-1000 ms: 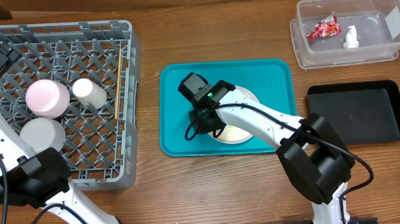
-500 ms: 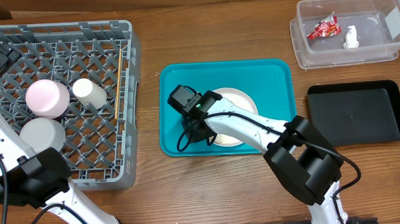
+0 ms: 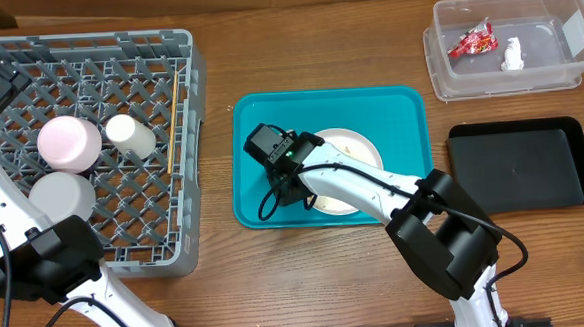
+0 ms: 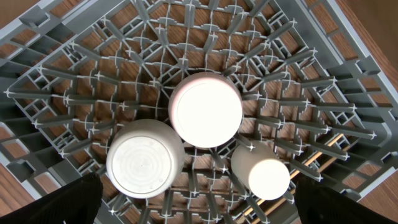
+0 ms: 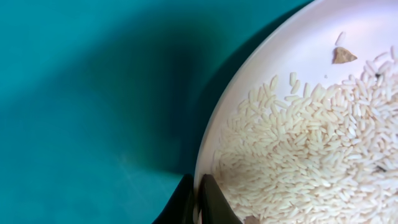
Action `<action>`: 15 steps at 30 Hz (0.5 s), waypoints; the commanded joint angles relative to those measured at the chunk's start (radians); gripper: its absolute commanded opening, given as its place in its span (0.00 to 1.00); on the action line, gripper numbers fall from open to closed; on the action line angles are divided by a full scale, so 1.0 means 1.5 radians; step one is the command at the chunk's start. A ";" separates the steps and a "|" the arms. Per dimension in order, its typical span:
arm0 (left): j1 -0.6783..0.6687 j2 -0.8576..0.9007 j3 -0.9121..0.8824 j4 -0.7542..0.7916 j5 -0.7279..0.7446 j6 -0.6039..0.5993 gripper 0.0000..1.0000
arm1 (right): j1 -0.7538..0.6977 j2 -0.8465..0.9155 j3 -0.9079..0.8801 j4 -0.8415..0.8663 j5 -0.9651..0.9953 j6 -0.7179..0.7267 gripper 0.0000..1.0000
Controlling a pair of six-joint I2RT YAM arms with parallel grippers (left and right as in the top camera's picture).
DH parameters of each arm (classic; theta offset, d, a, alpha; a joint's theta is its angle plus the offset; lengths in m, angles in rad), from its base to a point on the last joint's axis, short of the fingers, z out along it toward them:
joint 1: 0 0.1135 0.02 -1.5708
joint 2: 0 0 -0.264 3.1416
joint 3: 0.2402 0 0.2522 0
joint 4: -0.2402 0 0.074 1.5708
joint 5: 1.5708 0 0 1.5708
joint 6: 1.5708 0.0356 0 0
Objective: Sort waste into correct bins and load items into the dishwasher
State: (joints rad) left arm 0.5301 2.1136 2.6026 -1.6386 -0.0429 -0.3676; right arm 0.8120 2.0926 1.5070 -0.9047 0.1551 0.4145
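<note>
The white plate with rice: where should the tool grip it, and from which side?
Pinch the thin rim of the plate on the rack side, from above, one finger inside, one outside. It lies flat on the teal tray; rice fills its middle.

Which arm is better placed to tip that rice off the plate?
Right. The right claw is shut on the plate rim, beside the rice, with the black tray on its side. The left claw hangs open over the far rack.
</note>
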 commanded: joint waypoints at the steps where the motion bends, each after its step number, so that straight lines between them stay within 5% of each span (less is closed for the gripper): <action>1: -0.002 0.005 0.002 0.000 -0.011 -0.007 1.00 | -0.013 0.004 0.033 -0.025 0.025 0.008 0.04; 15: -0.002 0.005 0.002 0.000 -0.011 -0.007 1.00 | -0.071 0.004 0.057 -0.148 0.252 0.002 0.04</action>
State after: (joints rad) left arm 0.5301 2.1136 2.6026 -1.6386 -0.0425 -0.3676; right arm 0.7235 2.0949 1.5707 -1.1145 0.4255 0.4145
